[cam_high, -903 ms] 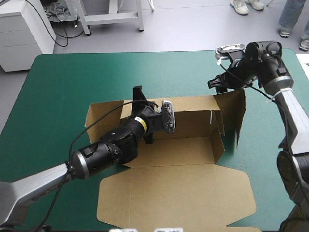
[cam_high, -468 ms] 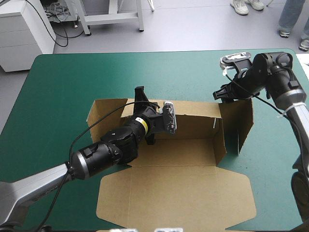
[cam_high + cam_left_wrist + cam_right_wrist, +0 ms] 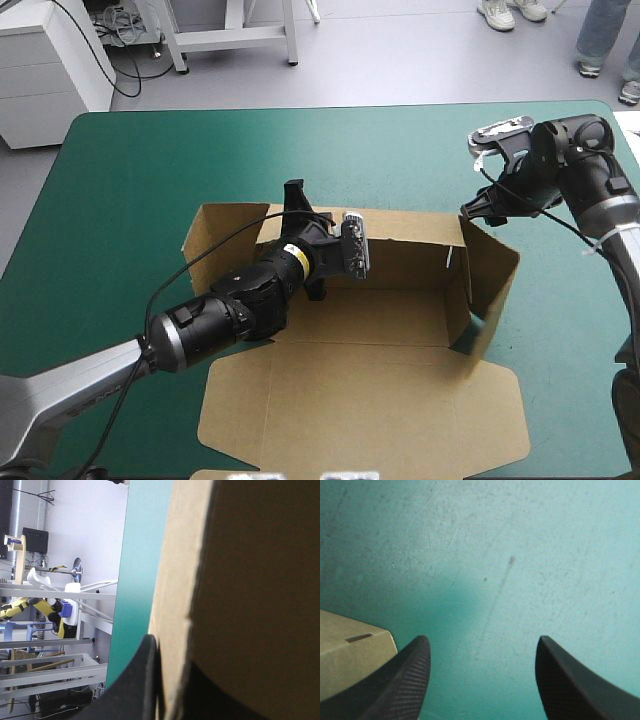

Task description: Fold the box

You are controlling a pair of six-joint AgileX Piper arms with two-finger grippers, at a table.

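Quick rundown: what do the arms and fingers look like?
Left arm: glossy black round segments, yellow band near the wrist, silver-grey link behind. Right arm: black joints, grey forearm with a white band. Right gripper fingers: black curved fins, ribbed faces.

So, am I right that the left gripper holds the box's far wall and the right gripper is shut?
No: the right wrist view shows the right gripper open over the cover. The left gripper does hold the box by its far wall.

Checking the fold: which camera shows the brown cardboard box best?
The high view: almost the whole brown cardboard box shows, walls raised, lid flat. Left wrist view shows only one wall close up; right wrist view, just a corner.
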